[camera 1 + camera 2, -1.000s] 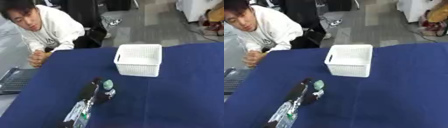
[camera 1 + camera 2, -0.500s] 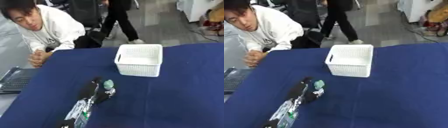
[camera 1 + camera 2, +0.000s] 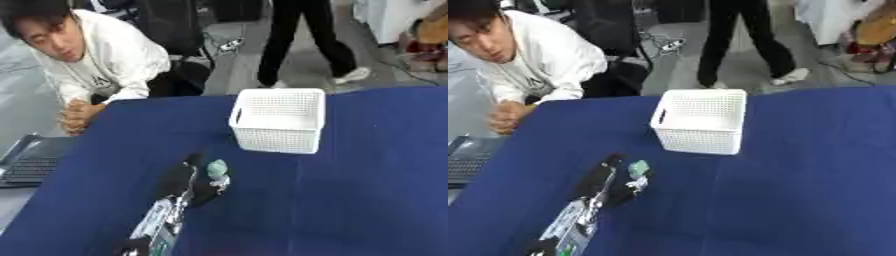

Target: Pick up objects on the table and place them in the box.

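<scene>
Left hand [image 3: 188,182] (black, arm coming in from the lower left) sits low on the blue table [image 3: 367,190], fingers curled round a small pale green object [image 3: 215,168]. White perforated box [image 3: 280,120] stands well apart, up and to the right of it. Right hand not visible.

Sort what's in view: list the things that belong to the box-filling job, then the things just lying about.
Job:
- white perforated box, standing on the blue table
- small pale green object, at the left hand's fingers
- left hand, reaching in from the lower left

Lying about:
- laptop, off the table's left edge
</scene>
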You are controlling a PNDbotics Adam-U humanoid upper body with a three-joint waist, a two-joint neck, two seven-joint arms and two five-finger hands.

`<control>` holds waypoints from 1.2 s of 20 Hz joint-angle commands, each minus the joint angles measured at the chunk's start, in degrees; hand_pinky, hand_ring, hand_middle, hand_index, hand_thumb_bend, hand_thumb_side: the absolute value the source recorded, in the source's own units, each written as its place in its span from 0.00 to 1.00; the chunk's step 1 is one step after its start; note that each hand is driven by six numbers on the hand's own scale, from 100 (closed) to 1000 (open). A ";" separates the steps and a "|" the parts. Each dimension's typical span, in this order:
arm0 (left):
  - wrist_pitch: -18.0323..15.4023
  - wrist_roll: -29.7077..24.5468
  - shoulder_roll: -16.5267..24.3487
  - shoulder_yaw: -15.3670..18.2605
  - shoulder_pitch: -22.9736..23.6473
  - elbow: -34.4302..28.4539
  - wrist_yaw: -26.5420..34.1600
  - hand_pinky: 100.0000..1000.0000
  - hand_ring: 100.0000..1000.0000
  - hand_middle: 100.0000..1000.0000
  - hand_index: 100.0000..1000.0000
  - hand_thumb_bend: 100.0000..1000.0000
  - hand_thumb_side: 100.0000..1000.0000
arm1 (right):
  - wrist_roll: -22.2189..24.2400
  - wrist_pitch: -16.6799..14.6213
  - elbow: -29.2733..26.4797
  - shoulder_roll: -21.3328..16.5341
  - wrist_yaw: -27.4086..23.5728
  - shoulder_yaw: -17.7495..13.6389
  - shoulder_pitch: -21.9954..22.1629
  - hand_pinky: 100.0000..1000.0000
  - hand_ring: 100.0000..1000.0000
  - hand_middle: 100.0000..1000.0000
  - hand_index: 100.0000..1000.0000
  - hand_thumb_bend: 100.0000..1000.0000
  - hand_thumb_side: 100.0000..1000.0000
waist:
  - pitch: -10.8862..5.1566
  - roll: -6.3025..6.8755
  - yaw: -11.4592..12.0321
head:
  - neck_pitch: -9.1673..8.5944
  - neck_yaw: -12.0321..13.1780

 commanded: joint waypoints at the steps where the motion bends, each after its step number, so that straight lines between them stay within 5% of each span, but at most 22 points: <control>1: -0.11 0.12 0.66 0.60 -0.93 0.21 -0.07 0.57 0.75 0.96 0.99 0.48 1.00 | -0.18 -0.04 -0.87 -0.59 0.22 -0.51 -0.95 0.00 0.19 0.24 0.53 0.00 1.00 | -0.48 -0.67 0.02 | -0.73 0.33; 24: -0.07 0.91 0.32 1.28 -1.92 3.99 1.13 0.57 0.74 0.95 0.98 0.44 1.00 | -0.21 -0.08 -0.87 -0.44 0.20 -0.55 -1.05 0.00 0.19 0.24 0.53 0.00 1.00 | -0.39 -0.79 -0.06 | -0.84 0.38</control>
